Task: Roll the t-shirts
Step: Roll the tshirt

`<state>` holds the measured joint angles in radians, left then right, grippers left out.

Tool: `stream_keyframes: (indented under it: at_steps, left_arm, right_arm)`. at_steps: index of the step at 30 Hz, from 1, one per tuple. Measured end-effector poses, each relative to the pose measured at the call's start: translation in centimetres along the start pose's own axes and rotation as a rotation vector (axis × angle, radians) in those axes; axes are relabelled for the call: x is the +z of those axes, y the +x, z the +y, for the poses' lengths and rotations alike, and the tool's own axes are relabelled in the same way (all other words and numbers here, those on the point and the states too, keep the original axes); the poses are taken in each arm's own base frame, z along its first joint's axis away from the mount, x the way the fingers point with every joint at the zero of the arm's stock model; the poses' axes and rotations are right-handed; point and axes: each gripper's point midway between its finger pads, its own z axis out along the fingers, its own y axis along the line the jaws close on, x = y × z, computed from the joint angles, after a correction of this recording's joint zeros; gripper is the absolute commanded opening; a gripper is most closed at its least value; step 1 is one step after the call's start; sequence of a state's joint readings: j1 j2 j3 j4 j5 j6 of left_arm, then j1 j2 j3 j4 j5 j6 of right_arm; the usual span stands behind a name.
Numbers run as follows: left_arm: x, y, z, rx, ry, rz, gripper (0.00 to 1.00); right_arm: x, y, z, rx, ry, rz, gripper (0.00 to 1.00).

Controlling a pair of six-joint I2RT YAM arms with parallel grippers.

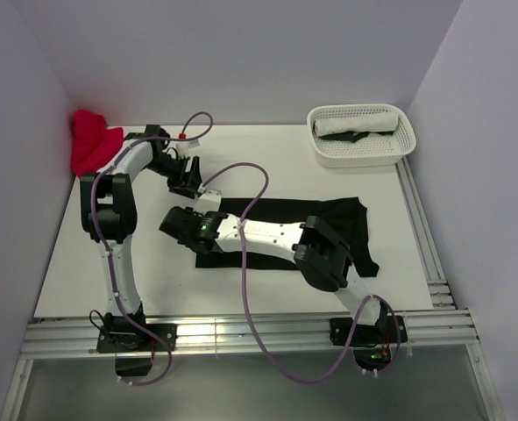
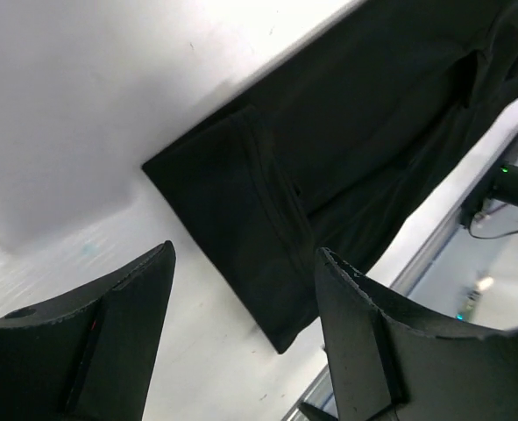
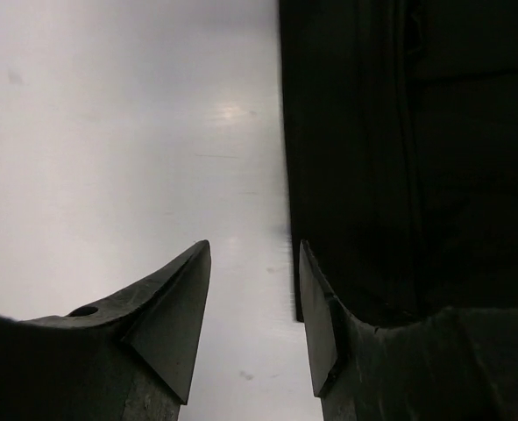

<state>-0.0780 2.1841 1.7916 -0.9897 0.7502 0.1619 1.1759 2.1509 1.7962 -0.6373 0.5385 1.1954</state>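
A black t-shirt lies flat on the white table, folded into a long strip with its sleeves at the right end. My left gripper hovers just behind the strip's left end, and in the left wrist view it stands open above the shirt's corner, holding nothing. My right gripper sits at the strip's left edge. In the right wrist view it is open over bare table, with the shirt's edge beside its right finger.
A red t-shirt is bunched in the back left corner. The white perforated basket at the back right holds a rolled white shirt and a dark green one. Metal rails run along the near edge.
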Motion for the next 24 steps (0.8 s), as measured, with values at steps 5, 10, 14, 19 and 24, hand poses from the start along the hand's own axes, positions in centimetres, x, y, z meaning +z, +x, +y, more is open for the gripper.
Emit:
stream_keyframes:
  at_steps: [5,10,14,19,24]
  left_arm:
    - [1.7,2.0,0.4,-0.071,0.051,0.045,0.69]
    - [3.2,3.6,1.1,-0.124,0.072,0.078,0.68]
    - [3.4,3.9,1.0,-0.143,0.087,0.079,0.66]
    - [3.6,4.0,1.1,-0.145,0.088,0.077,0.62]
    - [3.7,4.0,1.2,-0.144,0.084,0.076,0.57]
  right_arm:
    - [1.6,1.8,-2.2,-0.081,0.093,0.032,0.55]
    - [1.8,2.3,-3.0,-0.117,0.121,0.048,0.56]
    - [1.6,2.1,-2.2,-0.116,0.104,0.050,0.57]
    - [2.3,2.9,-1.7,-0.132,0.108,0.066,0.57]
    - [3.2,5.0,-3.4,-0.179,0.173,0.109,0.57]
